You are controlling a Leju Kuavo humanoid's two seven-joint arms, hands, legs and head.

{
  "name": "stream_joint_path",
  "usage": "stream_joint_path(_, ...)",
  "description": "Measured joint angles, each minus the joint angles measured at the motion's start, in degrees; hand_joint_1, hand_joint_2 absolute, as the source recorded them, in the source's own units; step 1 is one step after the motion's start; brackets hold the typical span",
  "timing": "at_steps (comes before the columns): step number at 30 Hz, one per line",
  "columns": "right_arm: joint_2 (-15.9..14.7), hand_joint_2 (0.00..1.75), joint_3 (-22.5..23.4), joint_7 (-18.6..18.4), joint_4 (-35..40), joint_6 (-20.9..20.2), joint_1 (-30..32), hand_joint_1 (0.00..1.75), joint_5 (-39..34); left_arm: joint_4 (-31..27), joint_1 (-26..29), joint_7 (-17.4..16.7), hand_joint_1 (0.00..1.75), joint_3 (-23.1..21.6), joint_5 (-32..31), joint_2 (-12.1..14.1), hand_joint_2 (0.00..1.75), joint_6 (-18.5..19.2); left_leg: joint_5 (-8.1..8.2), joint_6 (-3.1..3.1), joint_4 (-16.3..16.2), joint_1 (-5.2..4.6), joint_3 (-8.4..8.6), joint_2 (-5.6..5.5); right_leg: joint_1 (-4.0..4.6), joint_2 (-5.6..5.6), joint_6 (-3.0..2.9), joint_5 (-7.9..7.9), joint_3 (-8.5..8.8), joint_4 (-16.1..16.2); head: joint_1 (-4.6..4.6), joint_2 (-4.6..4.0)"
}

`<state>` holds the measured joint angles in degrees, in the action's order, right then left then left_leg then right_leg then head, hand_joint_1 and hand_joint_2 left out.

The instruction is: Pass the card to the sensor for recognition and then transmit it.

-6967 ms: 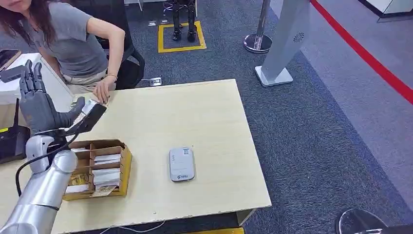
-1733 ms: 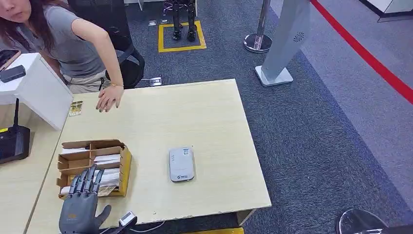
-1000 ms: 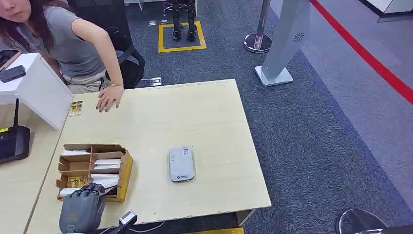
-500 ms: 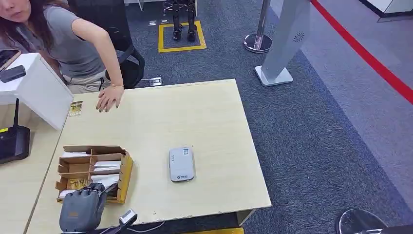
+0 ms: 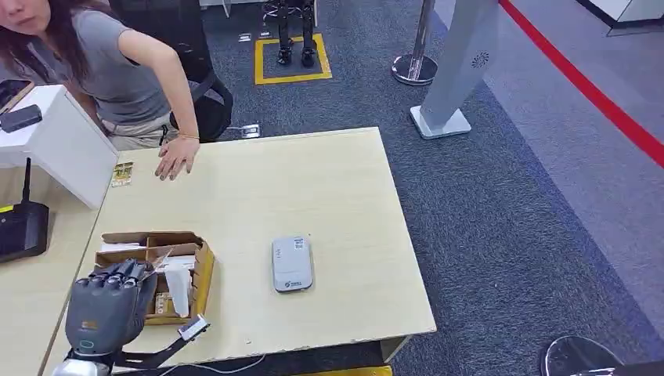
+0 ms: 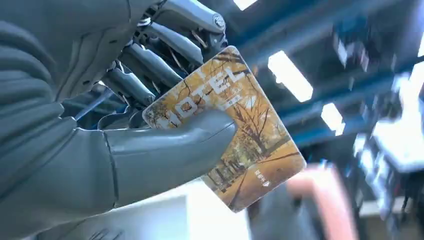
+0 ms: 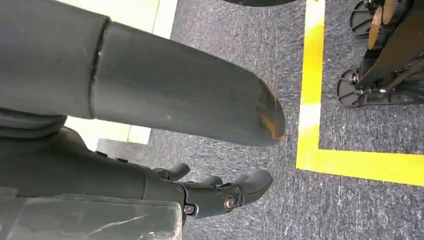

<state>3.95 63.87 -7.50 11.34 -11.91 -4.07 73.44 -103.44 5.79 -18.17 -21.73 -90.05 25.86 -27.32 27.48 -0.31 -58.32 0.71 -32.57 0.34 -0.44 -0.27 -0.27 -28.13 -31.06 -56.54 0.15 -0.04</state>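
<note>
My left hand hangs above the near end of the cardboard card box and pinches a card, whose pale side faces the head view. In the left wrist view the card shows a yellow autumn-tree print with the word HOTEL, clamped between the thumb and the dark fingers. The grey-white sensor lies flat on the table, well to the right of the box. My right hand hangs over the carpet with its fingers loosely apart, holding nothing.
A person sits at the table's far left corner, one hand resting on the tabletop beside a small card. A white box and a black router stand at the left. The light wooden table ends near the sensor's right.
My left hand has risen out of the card box with a card pinched in it; 1.7 s ago it was open and reaching down toward the box. The person's hand has stayed put.
</note>
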Motion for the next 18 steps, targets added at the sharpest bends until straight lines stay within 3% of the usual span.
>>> stream_joint_path(6, 0.5, 0.0, 0.0, 0.5, 0.0, -0.2, -0.3, 0.0, 0.6, -5.4, -3.8, 4.1, 1.75, 0.7, 1.4, -0.9, 1.75, -0.4, 0.0, 0.0, 0.0, 0.0, 0.01, 0.0, 0.0, 0.0, -0.04, 0.04, -0.01, 0.0, 0.0, 0.0)
stream_joint_path(10, 0.6, 0.0, -0.1, 0.6, 0.0, -0.9, -0.5, 0.0, 1.3, -5.3, -7.4, 5.4, 1.75, 3.1, 4.8, -1.1, 1.75, 2.1, -0.09, -0.05, 0.0, 0.04, -0.03, 0.0, 0.0, -0.01, -0.11, 0.08, -0.09, 0.0, 0.0, 0.0)
stream_joint_path(13, 0.8, 0.0, -0.8, 0.7, 0.0, -1.2, -0.9, 0.0, 2.7, 0.0, -13.9, 7.2, 1.75, 6.9, 7.6, -0.9, 1.75, 4.7, -0.23, -0.11, 0.0, 0.08, -0.06, -0.12, 0.02, -0.13, -0.16, 0.12, -0.07, -0.1, 0.06, 0.0)
stream_joint_path(18, 0.8, 0.0, -2.3, 0.7, -0.1, -1.4, -1.4, 0.0, 4.3, 13.5, -24.2, 9.4, 1.75, 11.7, 7.2, 1.2, 1.75, 4.4, -0.35, -0.22, 0.0, 0.15, -0.08, -0.01, 0.08, -0.06, -0.34, 0.28, -0.19, -0.2, 0.04, 0.0)
